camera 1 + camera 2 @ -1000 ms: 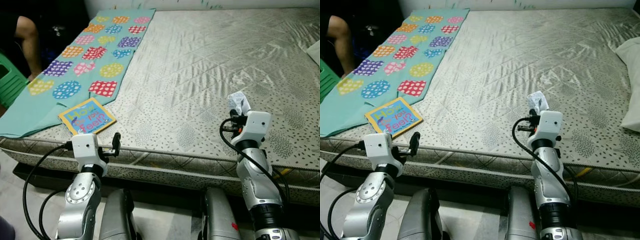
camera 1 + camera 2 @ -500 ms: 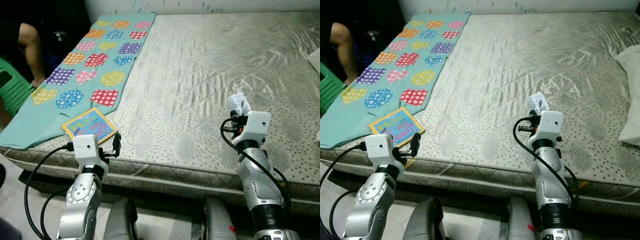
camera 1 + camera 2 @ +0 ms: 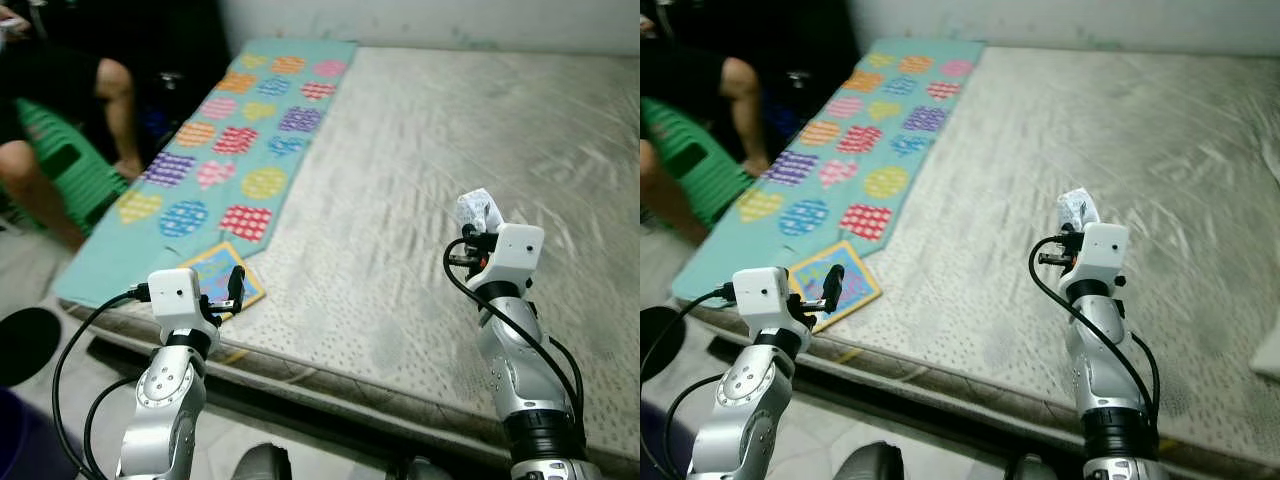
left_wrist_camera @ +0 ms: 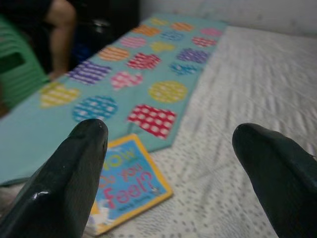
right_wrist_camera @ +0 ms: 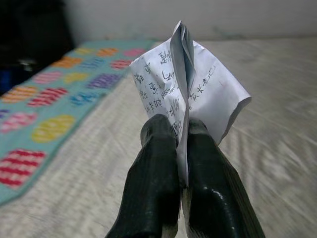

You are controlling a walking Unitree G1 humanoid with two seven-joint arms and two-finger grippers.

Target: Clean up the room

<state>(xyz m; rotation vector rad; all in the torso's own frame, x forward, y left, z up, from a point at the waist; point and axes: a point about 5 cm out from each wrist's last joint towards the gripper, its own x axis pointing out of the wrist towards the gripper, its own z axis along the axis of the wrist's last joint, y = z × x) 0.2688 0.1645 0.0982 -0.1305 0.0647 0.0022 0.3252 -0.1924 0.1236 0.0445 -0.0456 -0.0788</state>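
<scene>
Right gripper pinches paper tight, prob trash to bin. Left gripper wide open, empty, above book.

You can see the person at the bed's left side only as bare legs, dark shorts and a hand; the picture's edge cuts off the rest, and the green seat beneath runs out of view too. The left arm covers a corner of the book, and in the left wrist view its title is blurred past the word "feel". The crumpled paper carries handwriting you cannot read, and its lower part is buried between the right claw's closed fingers. The mattress runs past the right edge. A dark round shape on the floor cannot be identified.
</scene>
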